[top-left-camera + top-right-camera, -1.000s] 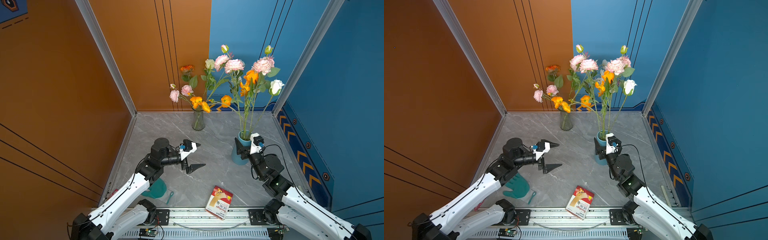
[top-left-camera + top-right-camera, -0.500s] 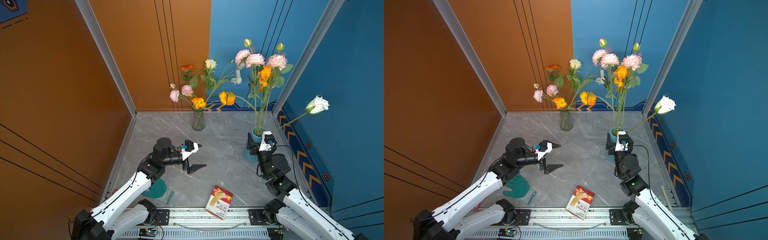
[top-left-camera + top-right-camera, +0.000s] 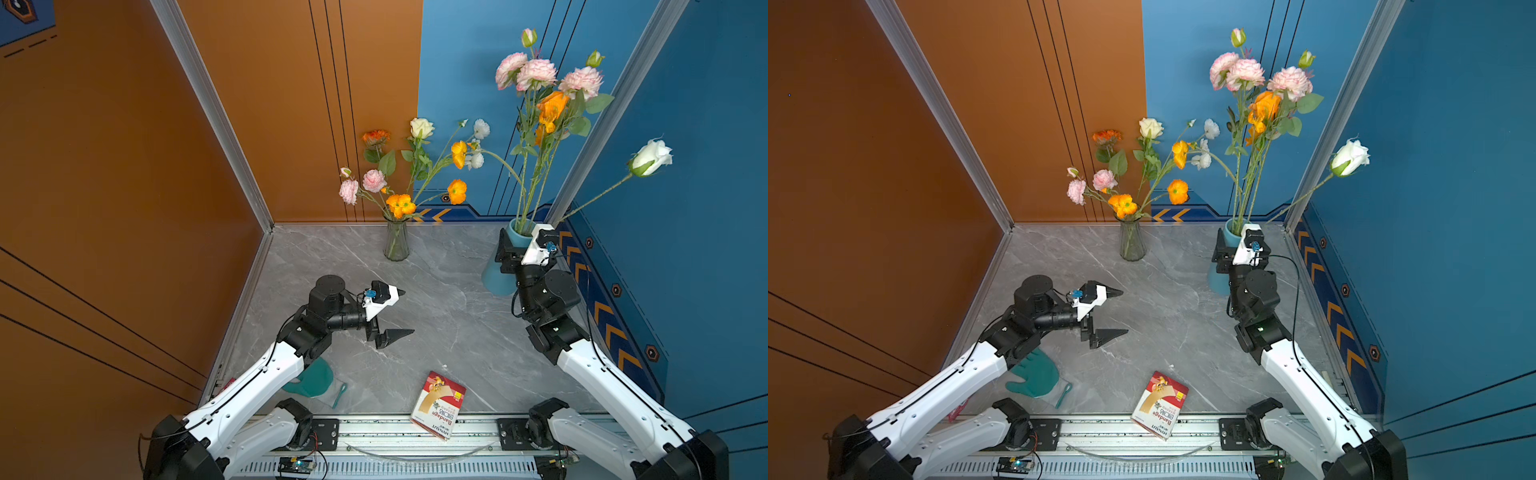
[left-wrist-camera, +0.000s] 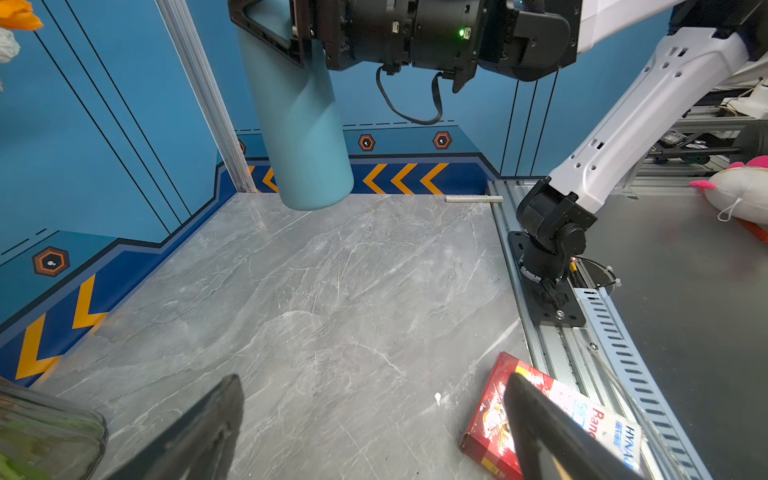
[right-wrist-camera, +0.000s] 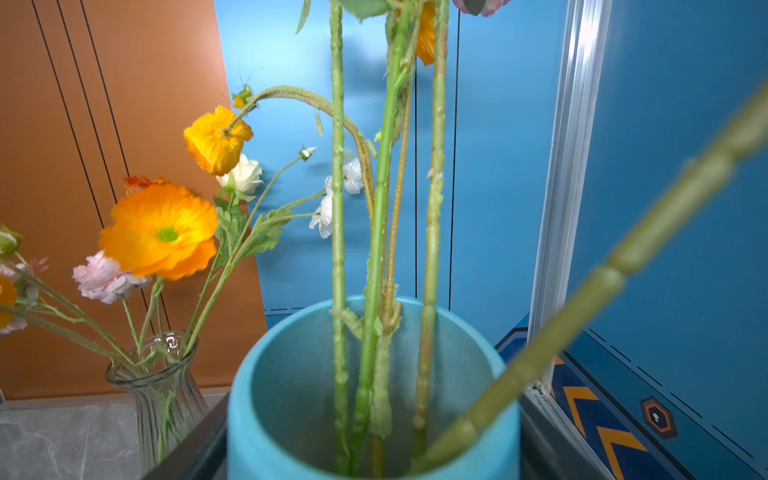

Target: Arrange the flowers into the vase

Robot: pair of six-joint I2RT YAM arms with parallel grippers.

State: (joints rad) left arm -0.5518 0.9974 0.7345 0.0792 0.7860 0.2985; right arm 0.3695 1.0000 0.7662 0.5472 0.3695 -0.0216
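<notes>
In both top views one vase stands on the grey marble table and another is held above it. The glass vase is at the back wall, and the blue vase leans near the right corner post. The flowers are split between them. The blue vase carries three pink blooms, an orange cluster and two buds, and one white rose leans far out to the right. The right gripper clasps the blue vase near its rim, a jaw on each side. The left gripper hovers mid-table, spread wide and holding nothing. One green glove lies by the left arm. One red box at the front rail reads "HYNAUT Bandage".

From the left wrist, the left gripper's two dark fingers frame bare marble. The red box sits partly behind one finger. The blue vase tilts beyond, clamped up top. A pink and white plush toy lies off the table.

From the right wrist, at least five green stems rise from the blue vase, and one of them slants sideways. The glass vase stands beside it.
</notes>
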